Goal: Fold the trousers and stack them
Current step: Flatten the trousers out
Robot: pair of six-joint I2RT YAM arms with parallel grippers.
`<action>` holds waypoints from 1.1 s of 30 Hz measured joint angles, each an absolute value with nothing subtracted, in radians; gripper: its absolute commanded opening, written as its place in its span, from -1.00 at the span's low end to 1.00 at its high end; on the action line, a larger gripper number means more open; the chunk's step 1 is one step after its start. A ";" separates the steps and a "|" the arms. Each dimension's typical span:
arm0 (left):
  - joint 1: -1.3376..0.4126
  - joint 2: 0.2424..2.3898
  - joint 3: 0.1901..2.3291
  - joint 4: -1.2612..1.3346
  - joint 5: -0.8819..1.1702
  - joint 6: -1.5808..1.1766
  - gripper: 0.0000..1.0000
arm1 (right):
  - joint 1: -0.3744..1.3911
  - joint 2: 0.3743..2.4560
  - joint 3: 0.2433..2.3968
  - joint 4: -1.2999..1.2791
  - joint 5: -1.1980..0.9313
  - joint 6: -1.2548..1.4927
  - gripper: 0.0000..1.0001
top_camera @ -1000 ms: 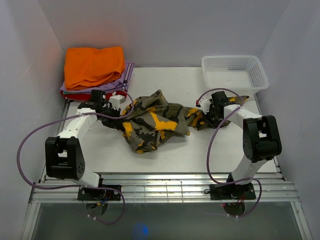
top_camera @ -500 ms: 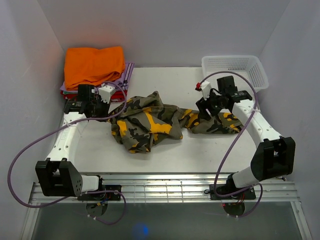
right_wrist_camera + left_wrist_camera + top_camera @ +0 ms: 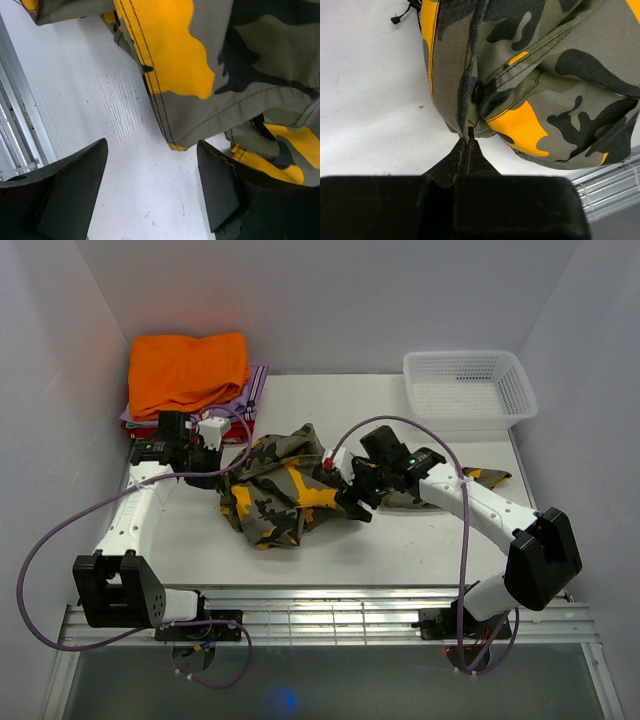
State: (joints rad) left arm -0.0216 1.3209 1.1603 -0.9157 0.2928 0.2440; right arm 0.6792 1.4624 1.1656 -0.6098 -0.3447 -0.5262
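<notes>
The camouflage trousers (image 3: 285, 485) lie crumpled in the middle of the white table, one leg trailing right to the far side (image 3: 480, 478). My left gripper (image 3: 218, 448) is at their left end, shut on a cloth edge; in the left wrist view the closed tips (image 3: 468, 142) pinch a seam of the trousers (image 3: 530, 75). My right gripper (image 3: 348, 498) hovers over the heap's right front edge, open. The right wrist view shows its fingers (image 3: 82, 175) wide apart above bare table, with a hem corner of the trousers (image 3: 200, 90) just ahead of them, not touched.
A plain orange folded garment (image 3: 188, 370) lies on lilac and red folded clothes (image 3: 252, 400) at the back left. A white mesh basket (image 3: 470, 388) stands at the back right. A metal rail (image 3: 330, 605) runs along the table's near edge.
The left gripper closed on the trousers' edge and pulled it up and slightly left. The right gripper let go of the leg, opened, and swung left to the right edge of the heap.
</notes>
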 measured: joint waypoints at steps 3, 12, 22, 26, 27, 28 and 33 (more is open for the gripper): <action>-0.022 1.321 1.153 -0.921 0.307 0.230 -1.00 | 0.743 1.496 1.143 -0.552 -0.279 -0.532 0.55; -0.014 1.321 1.143 -0.924 0.327 0.197 -1.00 | 0.807 1.642 1.134 -0.331 0.006 -0.563 -0.85; 0.130 1.356 1.169 -0.937 0.341 0.186 -1.00 | 0.698 1.366 1.114 -0.334 0.082 -0.640 -0.85; 0.171 1.356 1.214 -0.945 0.328 0.212 -1.00 | 0.550 1.164 1.115 -0.357 0.101 -0.680 -0.85; 0.182 1.356 1.227 -0.947 0.322 0.220 -1.00 | 0.509 1.124 1.115 -0.368 0.107 -0.695 -0.85; 0.194 1.357 1.241 -0.952 0.315 0.229 -1.00 | 0.467 1.090 1.111 -0.379 0.107 -0.713 -0.85; 0.257 1.357 1.304 -0.966 0.259 0.278 -1.00 | 0.218 0.944 0.984 -0.415 0.087 -0.839 -0.85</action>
